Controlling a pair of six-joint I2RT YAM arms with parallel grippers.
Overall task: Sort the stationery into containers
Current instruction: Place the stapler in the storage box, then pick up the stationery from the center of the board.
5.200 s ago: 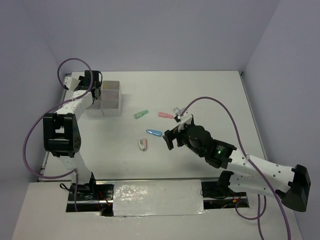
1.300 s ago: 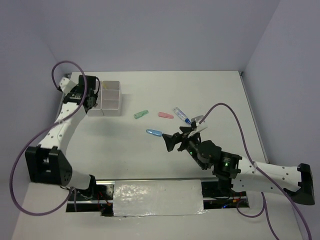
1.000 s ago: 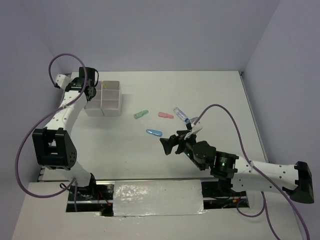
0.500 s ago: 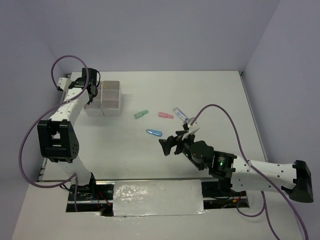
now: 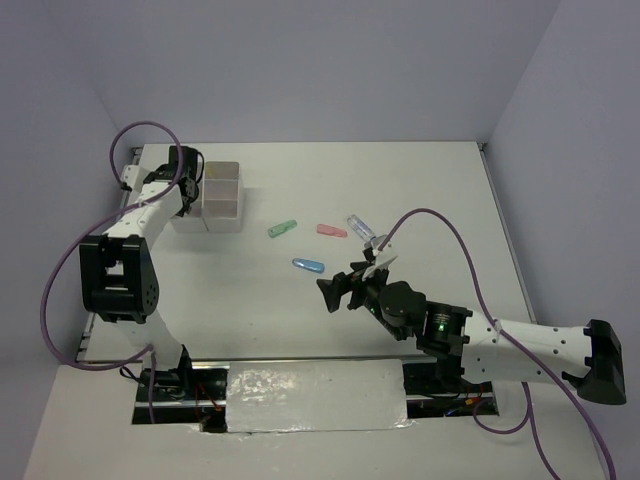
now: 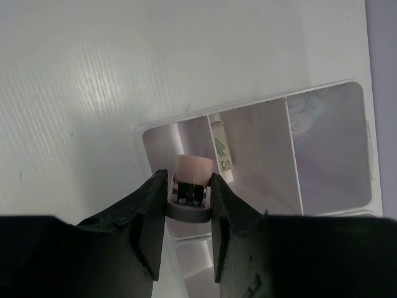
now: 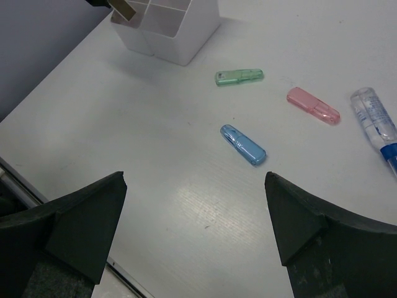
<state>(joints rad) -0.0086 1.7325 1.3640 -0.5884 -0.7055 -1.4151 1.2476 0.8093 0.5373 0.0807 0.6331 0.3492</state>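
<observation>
Here the left jaws are clamped on a pink-capped piece (image 6: 190, 171) over one compartment of the containers (image 5: 222, 196), upper left of the top view. The right jaws stand wide apart, empty, above the surface (image 5: 430, 180); mid-frame lie a green stick (image 7: 239, 76), pink stick (image 7: 313, 105), blue stick (image 7: 243, 144) and clear pen (image 7: 375, 121).
</observation>
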